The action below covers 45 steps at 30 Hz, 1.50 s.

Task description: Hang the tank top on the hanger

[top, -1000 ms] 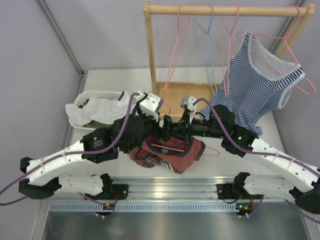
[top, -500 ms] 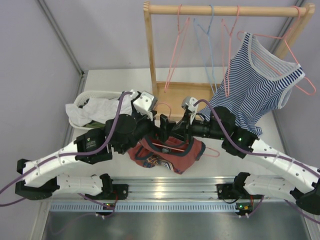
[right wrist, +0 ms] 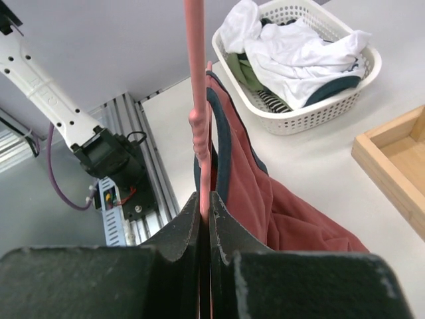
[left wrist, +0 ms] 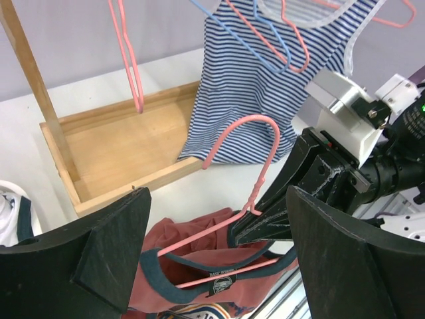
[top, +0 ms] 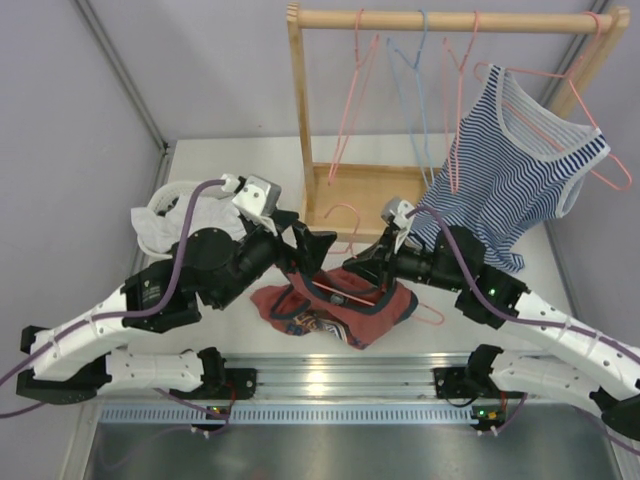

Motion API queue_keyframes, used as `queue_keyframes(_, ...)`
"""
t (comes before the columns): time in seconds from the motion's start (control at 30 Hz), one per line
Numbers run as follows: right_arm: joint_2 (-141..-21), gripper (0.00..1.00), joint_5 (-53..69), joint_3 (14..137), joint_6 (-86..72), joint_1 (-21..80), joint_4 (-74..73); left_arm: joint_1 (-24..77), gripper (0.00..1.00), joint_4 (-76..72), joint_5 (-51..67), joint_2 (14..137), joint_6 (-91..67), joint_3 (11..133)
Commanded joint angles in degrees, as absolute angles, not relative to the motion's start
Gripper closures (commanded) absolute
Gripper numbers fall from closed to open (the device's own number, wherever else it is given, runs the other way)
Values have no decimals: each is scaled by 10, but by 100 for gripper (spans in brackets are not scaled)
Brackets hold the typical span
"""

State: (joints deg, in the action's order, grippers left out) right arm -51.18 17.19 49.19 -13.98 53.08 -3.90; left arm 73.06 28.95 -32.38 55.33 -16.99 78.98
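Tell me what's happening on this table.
The right gripper is shut on the pink hanger just below its hook. The hanger's lower part sits in the neck opening of the rust-red tank top, which hangs from the hanger. The left gripper is open and empty, facing the shirt. The top's straps are over the hanger's shoulders.

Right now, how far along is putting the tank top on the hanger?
Done: the right claw is shut on the pink hanger below its hook, and the straps of the tank top are on the hanger's shoulders. In hand: the left claw is open, holding nothing. Left: the hanger is not yet on the rack; the shirt hangs from it over the table.
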Motion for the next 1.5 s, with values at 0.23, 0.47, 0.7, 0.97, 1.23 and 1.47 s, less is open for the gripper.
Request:
queue_keyframes(0.23, -373, 100, 26, 403, -216, 529, 68, 734, 13, 229, -335, 519, -134, 817)
queue_keyframes(0.47, -261, 100, -96, 328, -258, 528, 96, 734, 13, 230, -331, 517, -135, 814)
queue_keyframes(0.7, -160, 100, -199, 295, -288, 528, 47, 733, 13, 232, -327, 513, -137, 815)
queue_keyframes(0.97, -150, 100, -286, 306, -308, 528, -31, 734, 14, 231, -322, 519, -138, 820)
queue_keyframes(1.23, -141, 100, -329, 293, -322, 528, -39, 734, 14, 232, -323, 520, -138, 818)
queue_keyframes(1.47, -156, 100, -376, 314, -329, 528, -67, 734, 14, 231, -317, 526, -138, 820)
